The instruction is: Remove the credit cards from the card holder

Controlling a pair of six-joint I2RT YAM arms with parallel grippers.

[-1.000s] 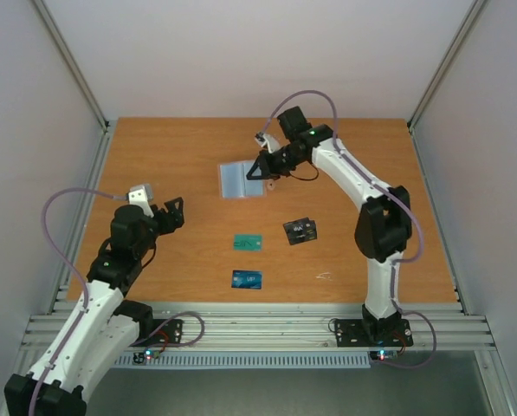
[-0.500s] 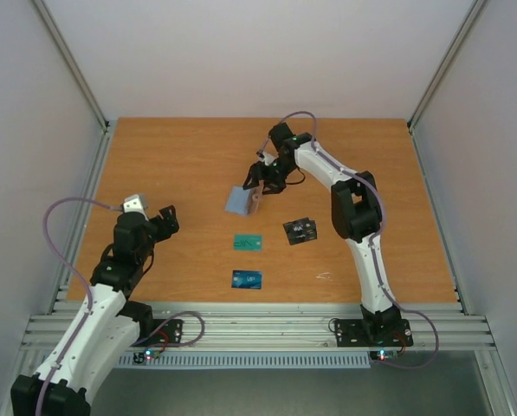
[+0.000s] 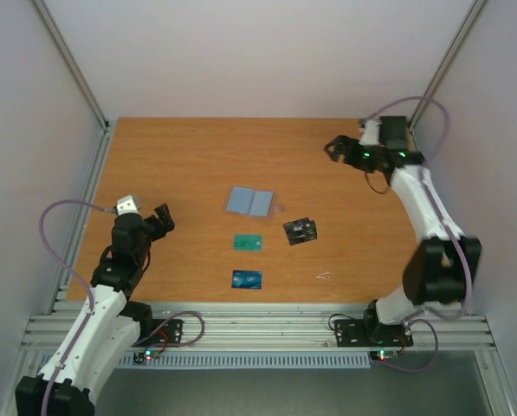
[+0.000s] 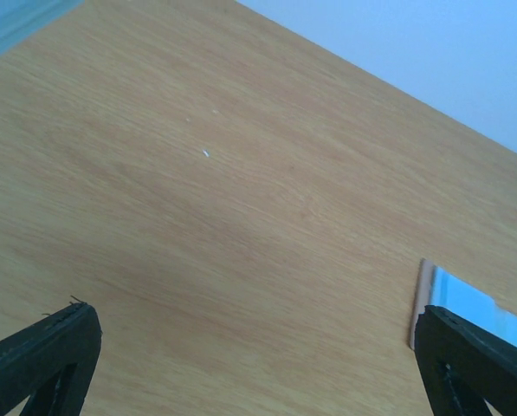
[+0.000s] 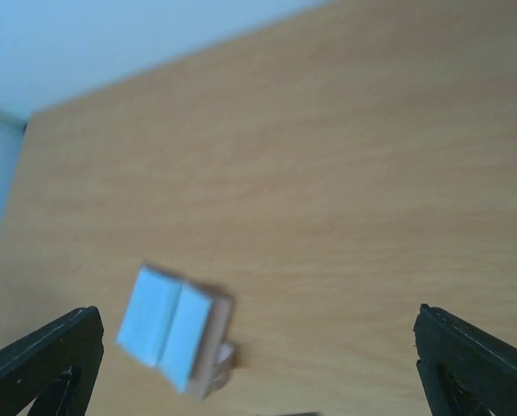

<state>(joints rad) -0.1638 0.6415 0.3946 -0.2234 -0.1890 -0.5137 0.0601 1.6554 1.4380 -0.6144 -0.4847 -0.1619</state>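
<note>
The card holder [image 3: 250, 201] lies opened flat in the middle of the table, blue-grey inside up; it also shows as the card holder [image 5: 176, 334] in the right wrist view and only an edge of the card holder [image 4: 466, 299] in the left wrist view. Three credit cards lie apart in front of it: a black one [image 3: 300, 230], a green one [image 3: 248, 243] and a dark blue one [image 3: 247, 279]. My right gripper [image 3: 334, 147] hangs open and empty at the far right, well away from the holder. My left gripper [image 3: 160, 217] is open and empty at the near left.
A small white scrap [image 3: 325, 276] lies near the table's front right. Metal frame posts and pale walls close in the table on both sides and behind. The aluminium rail [image 3: 258, 328] runs along the near edge by the arm bases.
The right gripper opened, let go of the card holder and swung back to the far right. The holder now lies flat, nearer than before. The left arm drew back slightly.
</note>
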